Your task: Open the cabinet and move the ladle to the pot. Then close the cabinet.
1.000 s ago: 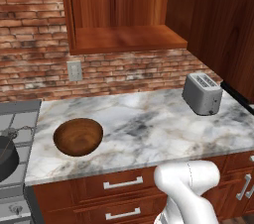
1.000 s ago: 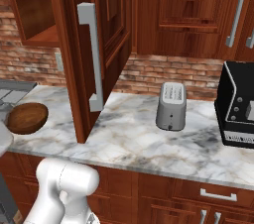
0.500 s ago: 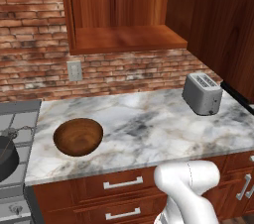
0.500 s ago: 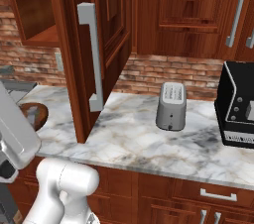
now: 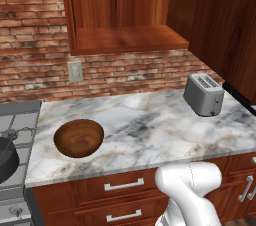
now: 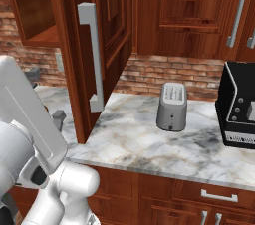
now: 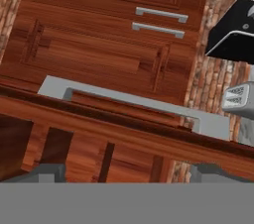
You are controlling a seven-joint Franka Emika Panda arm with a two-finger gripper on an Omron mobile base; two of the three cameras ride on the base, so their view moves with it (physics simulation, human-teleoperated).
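Cabinet (image 5: 125, 15) hangs open on the brick wall (image 5: 30, 45), its one panelled door (image 6: 107, 25) swung out over the counter, one long silver bar handle (image 6: 92, 57) on its face. Inside I count one shelf board, bare as far as I can see; I cannot make out the ladle anywhere. In the hand view the gripper (image 7: 126, 173) points at that door edge and handle, its two dark fingertips (image 7: 47, 172) spread wide apart with nothing between them. One white arm link (image 6: 25, 124) crosses the left side of the right base view.

On the marble counter (image 5: 150, 130) there is one brown wooden bowl (image 5: 78, 137) near the left end and one silver toaster (image 5: 203, 94) well apart from it at the right. One dark pot (image 5: 6, 157) with a thin loop handle sits on the stove (image 5: 20, 120) at the left edge, just beside the counter. One wall outlet (image 5: 75, 71) sits on the brick above the bowl. One black appliance (image 6: 239, 112) stands right of the toaster. Below the counter I count three drawers (image 5: 125, 185) with short horizontal handles. Two more vertical bar handles (image 6: 238, 12) show on the closed upper cabinets at the right.
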